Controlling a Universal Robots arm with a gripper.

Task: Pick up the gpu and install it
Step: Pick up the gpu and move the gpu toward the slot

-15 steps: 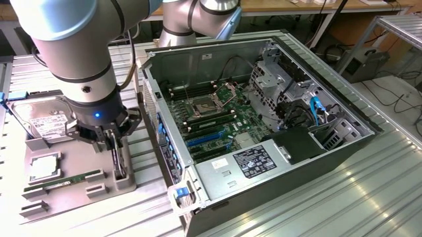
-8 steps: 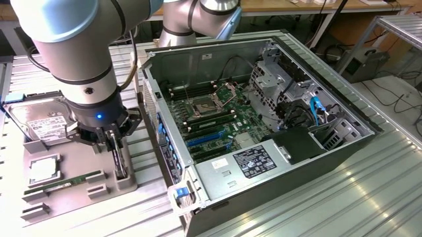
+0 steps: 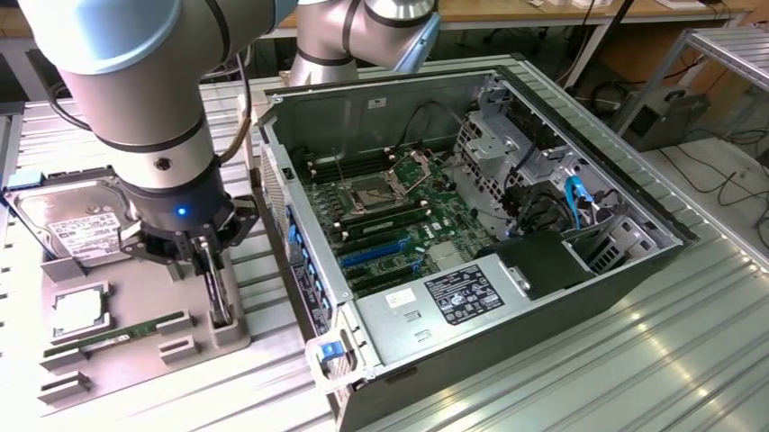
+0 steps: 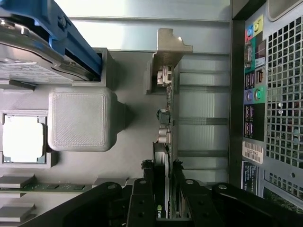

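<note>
Fingers (image 4: pixel 142 194) of the hand (image 4: pixel 162 165) are straddling the gpu (image 4: pixel 166 118), one on each face of the card. As far as we are seeing in the wrist view, the pads are pressing against the board, with the jaws drawn narrow around it. The gpu is standing on its long edge in a slot of the grey fixture tray (image 4: pixel 132 142), and its silver end bracket (image 4: pixel 168 45) is pointing away from the hand.

In the exterior view we are finding the hand (image 3: pixel 207 265) hanging straight down from the arm (image 3: pixel 144 108) over the same tray (image 3: pixel 144 297). The gpu (image 3: pixel 220 301) is showing as a thin dark upright strip between the fingertips, its lower edge sitting in the holder at the tray's edge nearest the computer case (image 3: pixel 481 225). The case is lying open on the counter (image 3: pixel 673 360), just to the exterior view's right of the tray, with its motherboard (image 3: pixel 384 216) facing up.

We are also seeing the hard drive (image 3: pixel 78 225) resting at the tray's far end, at the exterior view's left of the hand. The processor chip (image 3: pixel 78 310) is sitting in its pocket near it. The green memory stick (image 3: pixel 121 335) is lying in its own slot beside the chip, apart from the gpu.
</note>
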